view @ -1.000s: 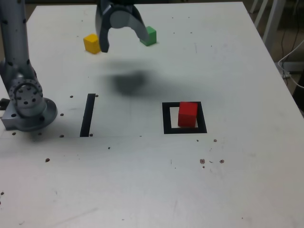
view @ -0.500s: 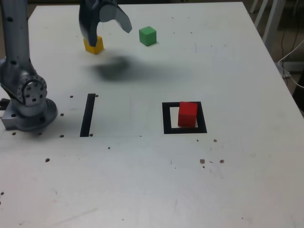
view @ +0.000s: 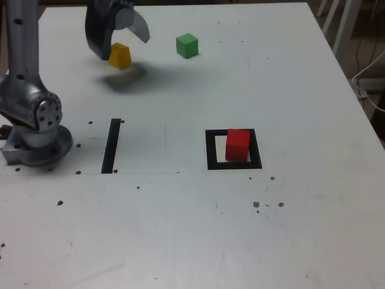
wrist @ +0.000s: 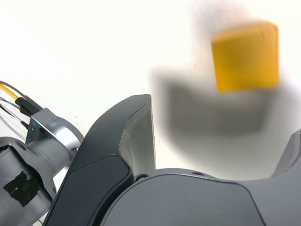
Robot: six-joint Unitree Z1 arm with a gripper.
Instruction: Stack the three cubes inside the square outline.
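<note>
The gripper [view: 126,50] is wide and holds nothing. It hangs over the yellow cube [view: 120,56], near the surface's [view: 289,229] far left corner in the exterior view. The green cube [view: 187,46] is by the far edge, a bit right of the yellow one. The red cube [view: 238,145] sits in the square outline [view: 211,150], nearer the surface's right edge than its left.

The cubes look light and hard, so they likely won't squash. Flat sides may slip if pinched crooked. Best hold the yellow cube by two opposite sides, in the middle.

I count three cubes, one of each colour, one square outline and one black strip [view: 110,147].
</note>
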